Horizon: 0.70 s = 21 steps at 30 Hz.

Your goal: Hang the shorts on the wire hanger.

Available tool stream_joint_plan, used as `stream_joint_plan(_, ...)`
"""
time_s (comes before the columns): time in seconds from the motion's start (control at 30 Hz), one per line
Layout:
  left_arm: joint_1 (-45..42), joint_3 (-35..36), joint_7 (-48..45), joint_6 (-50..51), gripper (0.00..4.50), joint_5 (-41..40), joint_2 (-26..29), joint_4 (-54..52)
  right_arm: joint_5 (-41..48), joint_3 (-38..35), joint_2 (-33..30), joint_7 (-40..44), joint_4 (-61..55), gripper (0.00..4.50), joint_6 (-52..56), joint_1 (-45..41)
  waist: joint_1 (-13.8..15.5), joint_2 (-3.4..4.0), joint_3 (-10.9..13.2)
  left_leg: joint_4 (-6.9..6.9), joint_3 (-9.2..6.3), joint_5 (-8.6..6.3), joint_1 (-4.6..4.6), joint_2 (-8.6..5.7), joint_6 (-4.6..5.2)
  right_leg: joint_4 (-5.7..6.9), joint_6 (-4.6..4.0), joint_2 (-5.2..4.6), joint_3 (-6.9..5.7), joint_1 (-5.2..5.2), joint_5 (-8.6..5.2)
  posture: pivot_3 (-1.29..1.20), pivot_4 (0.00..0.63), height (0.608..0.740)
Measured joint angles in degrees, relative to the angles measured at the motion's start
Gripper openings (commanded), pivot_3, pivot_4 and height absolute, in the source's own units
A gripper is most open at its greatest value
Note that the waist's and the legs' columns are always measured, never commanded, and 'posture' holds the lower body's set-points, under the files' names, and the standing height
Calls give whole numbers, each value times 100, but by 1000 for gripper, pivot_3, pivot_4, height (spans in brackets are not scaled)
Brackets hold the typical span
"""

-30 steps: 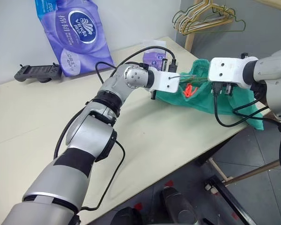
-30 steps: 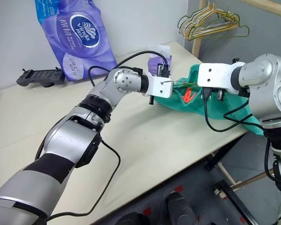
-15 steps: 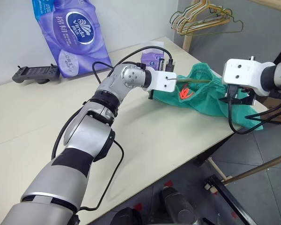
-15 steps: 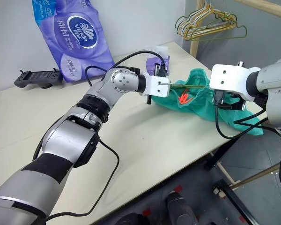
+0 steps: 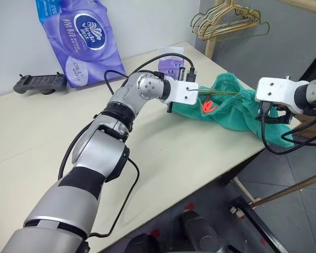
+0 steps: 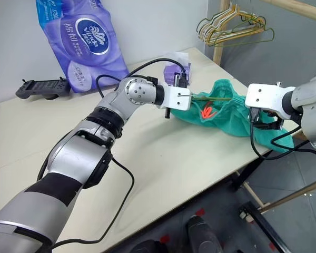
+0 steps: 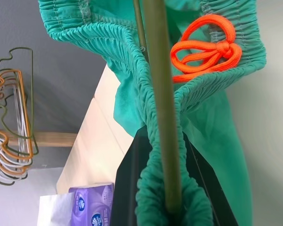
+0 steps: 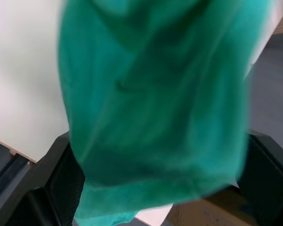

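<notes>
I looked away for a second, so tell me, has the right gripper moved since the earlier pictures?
Yes. The right gripper has swung right and down, away from the orange drawstring toward the table's right edge, over the shorts.

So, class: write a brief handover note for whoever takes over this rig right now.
Left hand: shut on the thin dark wire hanger and the gathered waistband of the teal-green fabric shorts.
Right hand: open, fingers on either side of the shorts' hanging end at the table edge.
Done: hanger wire lies along the waistband.
Left: get the shorts hung on the hanger.
</notes>
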Motion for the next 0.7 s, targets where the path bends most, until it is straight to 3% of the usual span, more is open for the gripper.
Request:
stream_joint_plan(0.23, 19, 0, -77, 18, 0, 0, 56, -22, -286, 211, 229, -271, 909, 4491, -843, -221, 9, 0, 0, 0, 1, 1, 1, -1, -1, 1, 0, -1, 1, 1, 0, -197, 83, 740)
stream_joint_plan(0.63, 41, 0, -95, 17, 0, 0, 86, -37, -418, 206, 359, -338, 1257, 307, -1259, -480, 21, 0, 0, 0, -2, 1, 1, -1, 0, 2, 0, -1, -2, 1, 0, -203, 88, 740)
stream_joint_plan(0.67, 41, 0, -95, 17, 0, 1, 88, -37, -419, 205, 364, -339, 1257, 24, -1257, -483, 24, 0, 0, 0, -2, 1, 1, -1, 0, 2, 0, -1, -2, 1, 0, -203, 88, 740)
stream_joint_plan(0.7, 42, 0, -98, 18, 0, 3, 88, -36, -420, 198, 369, -348, 1260, 24, -1255, -486, 26, 0, 0, 0, -2, 1, 1, -2, 0, 1, 0, -1, 0, 1, 0, -203, 88, 740)
